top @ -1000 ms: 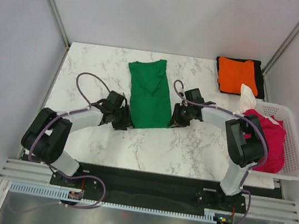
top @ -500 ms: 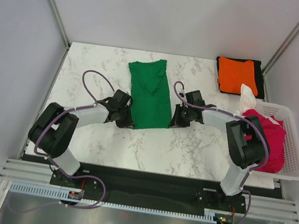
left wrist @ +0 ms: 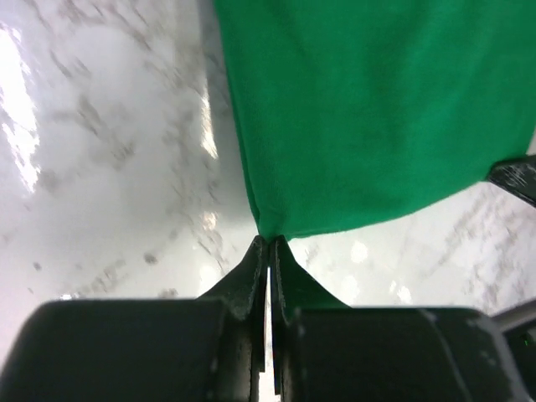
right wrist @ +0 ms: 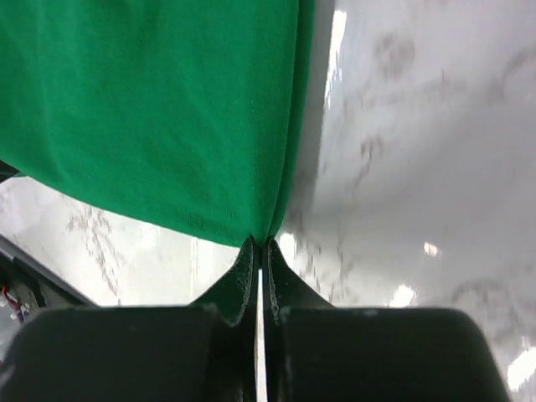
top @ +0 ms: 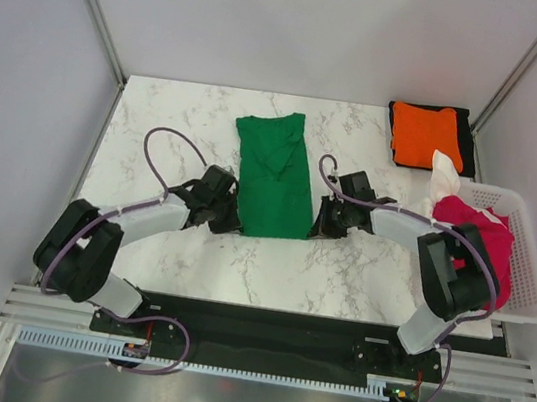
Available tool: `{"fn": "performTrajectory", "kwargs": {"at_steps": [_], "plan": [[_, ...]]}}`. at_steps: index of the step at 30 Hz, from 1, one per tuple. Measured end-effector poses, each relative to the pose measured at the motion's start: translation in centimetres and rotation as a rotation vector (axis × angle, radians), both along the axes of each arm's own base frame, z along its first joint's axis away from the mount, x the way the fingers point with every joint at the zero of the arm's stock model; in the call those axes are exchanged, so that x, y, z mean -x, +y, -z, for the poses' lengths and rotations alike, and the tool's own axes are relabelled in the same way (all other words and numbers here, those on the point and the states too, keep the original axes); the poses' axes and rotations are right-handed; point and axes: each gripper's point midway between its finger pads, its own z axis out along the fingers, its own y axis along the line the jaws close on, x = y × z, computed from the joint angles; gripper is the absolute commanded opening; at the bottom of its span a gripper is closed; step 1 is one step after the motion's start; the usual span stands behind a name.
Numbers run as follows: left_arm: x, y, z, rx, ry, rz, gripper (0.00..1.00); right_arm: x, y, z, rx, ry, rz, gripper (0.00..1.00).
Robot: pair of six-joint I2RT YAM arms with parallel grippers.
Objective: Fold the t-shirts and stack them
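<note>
The green t-shirt (top: pixel 274 174) lies as a long folded strip in the middle of the marble table. My left gripper (top: pixel 228 221) is shut on its near left corner (left wrist: pixel 270 226). My right gripper (top: pixel 317 229) is shut on its near right corner (right wrist: pixel 261 234). The orange t-shirt (top: pixel 428 135) lies folded on the black t-shirt (top: pixel 470 140) at the back right. The crimson t-shirt (top: pixel 489 249) and the white t-shirt (top: pixel 444 175) lie crumpled in the basket.
The white slotted basket (top: pixel 531 271) stands at the right edge of the table (top: pixel 170 116). Grey walls close in the left and right sides. The arms' bases sit on the black rail at the near edge.
Both grippers have moved a little to the right and nearer, pulling the green t-shirt's near edge with them. The shirt has shifted slightly right.
</note>
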Motion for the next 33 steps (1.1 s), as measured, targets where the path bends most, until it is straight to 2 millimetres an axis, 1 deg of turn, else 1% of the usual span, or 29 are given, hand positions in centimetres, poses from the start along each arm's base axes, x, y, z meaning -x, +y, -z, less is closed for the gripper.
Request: {"fn": "performTrajectory", "kwargs": {"at_steps": [2, 5, 8, 10, 13, 15, 17, 19, 22, 25, 28, 33], "plan": [[1.5, -0.6, -1.2, 0.021, -0.023, 0.030, 0.02, 1.4, -0.6, -0.7, -0.001, 0.008, 0.007, 0.00], [4.2, -1.1, -2.7, 0.050, -0.044, 0.070, 0.02, 3.3, -1.2, -2.5, -0.020, 0.003, 0.016, 0.00], [6.7, -1.0, -4.4, 0.082, -0.056, 0.088, 0.02, 5.3, -1.5, -5.1, -0.051, -0.018, 0.016, 0.00], [8.1, -0.8, -6.0, 0.114, -0.072, 0.087, 0.02, 6.6, -1.3, -6.9, -0.062, -0.040, 0.000, 0.00], [9.7, -0.3, -8.7, 0.172, -0.105, 0.075, 0.02, 9.1, -1.1, -9.4, -0.057, -0.067, -0.037, 0.00], [10.5, 0.2, -9.9, 0.198, -0.111, 0.065, 0.02, 10.6, -0.9, -11.3, -0.057, -0.079, -0.060, 0.00], [11.2, 0.5, -11.1, 0.211, -0.102, 0.057, 0.02, 11.3, -0.9, -12.9, -0.059, -0.091, -0.058, 0.00], [11.4, 0.6, -12.5, 0.219, -0.099, 0.052, 0.02, 11.6, -1.2, -14.4, -0.061, -0.101, -0.044, 0.00], [11.2, 0.5, -14.6, 0.227, -0.111, 0.049, 0.02, 11.3, -1.5, -16.2, -0.046, -0.113, -0.018, 0.00], [10.2, 0.4, -16.1, 0.213, -0.132, 0.032, 0.03, 9.8, -1.6, -17.5, 0.004, -0.133, 0.003, 0.00], [9.2, 0.4, -16.2, 0.176, -0.127, 0.014, 0.03, 7.5, -1.3, -17.9, 0.068, -0.152, 0.008, 0.00], [6.5, 0.9, -15.5, 0.119, -0.094, -0.029, 0.03, 3.9, -1.6, -16.8, 0.161, -0.136, 0.015, 0.00]]}}
